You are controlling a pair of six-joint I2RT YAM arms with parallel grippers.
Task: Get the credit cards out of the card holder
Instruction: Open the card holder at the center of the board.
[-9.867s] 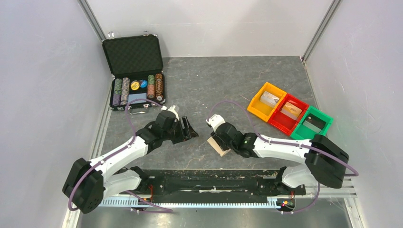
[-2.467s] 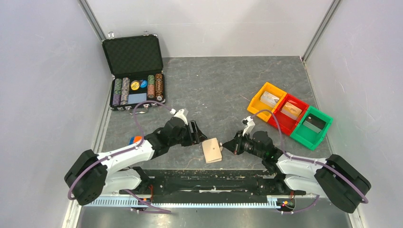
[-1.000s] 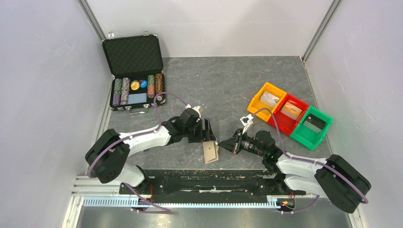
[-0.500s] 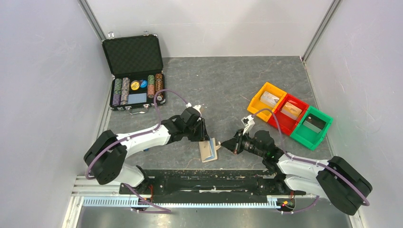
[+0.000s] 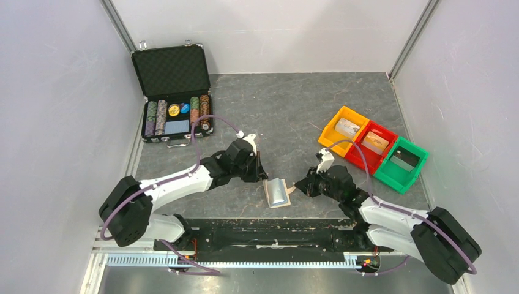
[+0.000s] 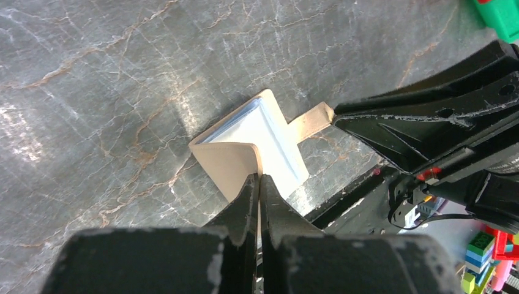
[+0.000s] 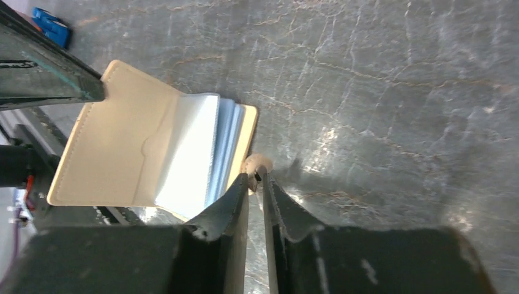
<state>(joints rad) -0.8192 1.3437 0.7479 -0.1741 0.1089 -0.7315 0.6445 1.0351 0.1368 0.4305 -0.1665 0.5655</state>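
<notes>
1. Tan leather and pale blue lining mark the card holder (image 5: 278,193). It lies on the tabletop (image 5: 294,110) toward the near edge, between our two tools and well apart from the chip case (image 5: 174,92) and the bins (image 5: 373,147).
2. Our left tool (image 6: 257,179) has its fingers closed tight on the tan cover (image 6: 229,165), holding that flap folded back off the blue pockets (image 6: 263,131).
3. Our right tool (image 7: 256,177) is pinched almost closed on the small tab (image 7: 257,164) at the holder's right edge, pinning that side.
4. Done, as we judge it: the holder is open, with its pale leaves fanned.
5. Left to do: all the cards. We see none lying on the tabletop, and inside the pockets we cannot tell a card from the lining.
6. Both tools are occupied, so we reckon one must let go before any card can be drawn out.
</notes>
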